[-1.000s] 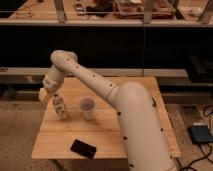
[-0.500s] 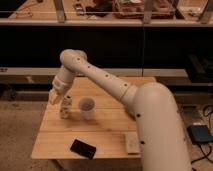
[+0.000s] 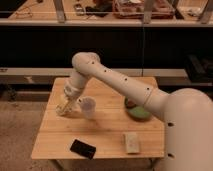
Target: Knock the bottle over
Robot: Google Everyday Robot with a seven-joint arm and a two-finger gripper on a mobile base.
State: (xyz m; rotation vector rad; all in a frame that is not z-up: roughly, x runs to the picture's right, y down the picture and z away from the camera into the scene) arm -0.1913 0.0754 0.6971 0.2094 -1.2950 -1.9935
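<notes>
The bottle [image 3: 62, 108], small and pale, is at the left of the wooden table [image 3: 105, 132]. It leans at a slant rather than standing straight. My gripper [image 3: 70, 100] hangs at the end of the white arm, right against the bottle's upper right side. A translucent plastic cup [image 3: 88, 106] stands upright just right of the gripper, close to it.
A green bowl [image 3: 137, 111] sits at the table's right, partly under my arm. A black flat object [image 3: 82, 148] lies near the front edge, and a pale block [image 3: 132, 142] to its right. Dark shelving runs behind the table.
My gripper has swung right into the bottle. The bottle stood upright before and now slants. The green bowl has come into view from behind the arm.
</notes>
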